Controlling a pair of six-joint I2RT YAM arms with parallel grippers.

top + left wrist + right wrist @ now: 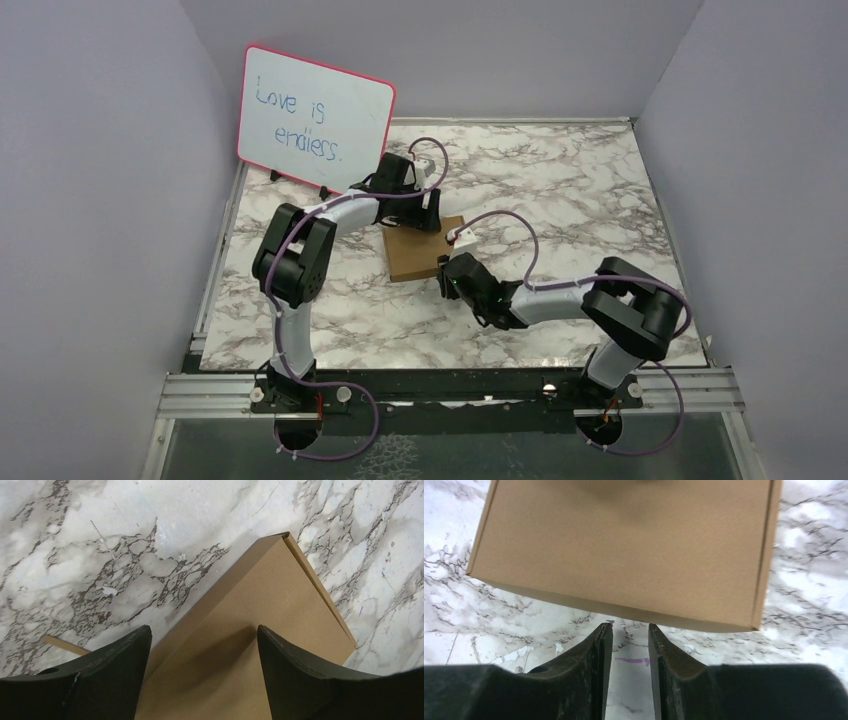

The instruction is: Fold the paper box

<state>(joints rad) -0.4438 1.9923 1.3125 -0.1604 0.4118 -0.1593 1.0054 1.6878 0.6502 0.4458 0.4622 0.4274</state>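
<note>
**Bracketing a folded cardboard box from both sides**

The paper box [422, 252] lies near the middle of the marble table [580, 180], standing as a shallow brown rectangular box with its broad plain face up. In the right wrist view a folded seam runs along one short side of it [624, 545], and in the left wrist view a narrow side panel shows along one long edge [270, 610].

The left gripper [430, 216] sits at the box's far end, pointing down over the top face. Its jaws are spread wide in its own camera [205, 645], with only bare cardboard and a soft shadow between them; they hold nothing. Whether the fingertips touch the cardboard cannot be told.

The right gripper [447, 276] is at the near edge of the box, low over the table. Its jaws are only a narrow slit apart [630, 630], with nothing between them but marble and a short purple mark [631, 660]. The tips sit just beside the box's near wall, not on it.

A thin cardboard flap of the box sticks out over the marble beside it. A pink-framed whiteboard [315, 115] with blue handwriting stands at the table's far left corner.
</note>
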